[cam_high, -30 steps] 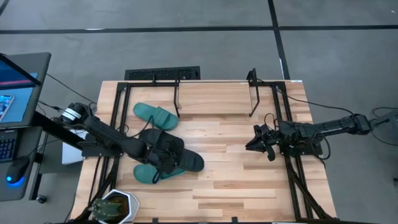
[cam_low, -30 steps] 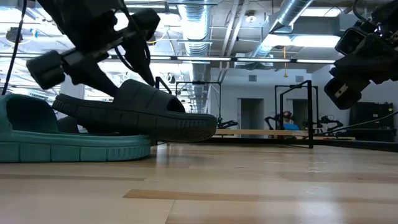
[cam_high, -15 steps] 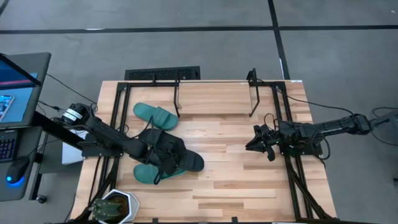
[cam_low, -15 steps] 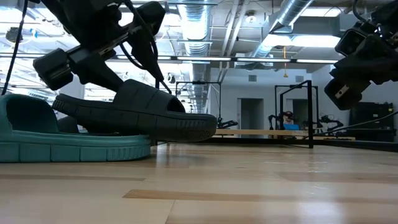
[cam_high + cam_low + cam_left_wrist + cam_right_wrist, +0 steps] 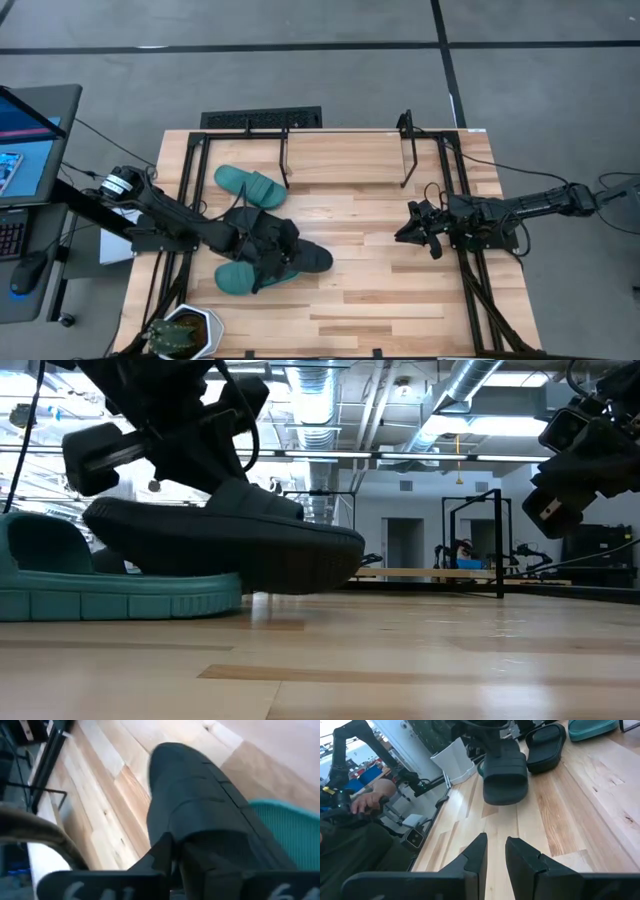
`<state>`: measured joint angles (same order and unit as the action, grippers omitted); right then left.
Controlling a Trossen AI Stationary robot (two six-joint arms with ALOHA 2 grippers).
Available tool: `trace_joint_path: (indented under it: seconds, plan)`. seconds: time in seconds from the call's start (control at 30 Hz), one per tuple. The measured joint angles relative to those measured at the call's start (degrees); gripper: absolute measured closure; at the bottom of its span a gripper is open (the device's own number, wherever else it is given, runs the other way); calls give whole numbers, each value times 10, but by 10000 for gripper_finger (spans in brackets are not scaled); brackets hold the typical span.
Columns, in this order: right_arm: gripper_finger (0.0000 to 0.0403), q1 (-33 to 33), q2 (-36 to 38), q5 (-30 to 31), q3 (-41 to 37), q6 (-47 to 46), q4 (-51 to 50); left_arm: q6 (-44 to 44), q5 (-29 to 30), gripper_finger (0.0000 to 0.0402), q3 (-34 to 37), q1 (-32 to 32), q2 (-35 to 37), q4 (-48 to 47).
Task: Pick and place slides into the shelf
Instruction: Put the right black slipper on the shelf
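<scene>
My left gripper [image 5: 264, 257] is shut on a black slide [image 5: 303, 258] at the table's left, over a teal slide [image 5: 230, 280] lying flat on the wood. A second black slide [image 5: 547, 740] lies just behind, partly under my left arm. Another teal slide [image 5: 250, 186] lies farther back, by the shelf [image 5: 345, 132], a thin black rod frame with two upright posts at the far edge. My right gripper [image 5: 405, 228] waits at the right, slightly open and holding nothing. My left gripper holds the black slide by its wide strap [image 5: 200, 835], coming slanting down from the table's left. One finger [image 5: 155, 860] shows beside the strap's edge; the strap hides the other. The slide is tipped with its sole showing [image 5: 250, 555]; whether its heel rests on the teal slide I cannot tell.
A white pot [image 5: 187, 333] stands at the near left corner. A black slotted grille [image 5: 262, 118] lies beyond the far edge. A person [image 5: 355, 810] sits beside the table's near side. Bare wood [image 5: 370, 280] stretches between the two arms.
My left gripper has rolled a little and shut on the black slide's strap. The slide has tipped, so its sole now faces the low camera, and its toe end has shifted slightly toward the table's right.
</scene>
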<state>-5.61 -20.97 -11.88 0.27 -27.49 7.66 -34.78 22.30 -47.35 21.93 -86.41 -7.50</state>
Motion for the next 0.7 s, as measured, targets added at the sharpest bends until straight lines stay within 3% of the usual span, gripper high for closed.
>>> trace_joint_path:
  seconds: [0.27,0.7]
  plan:
    - [344,0,0,0,0,0,0,42,41,398,0,0,0,18]
    - [344,0,0,0,0,0,0,15,213,399,-68,-2,0,37]
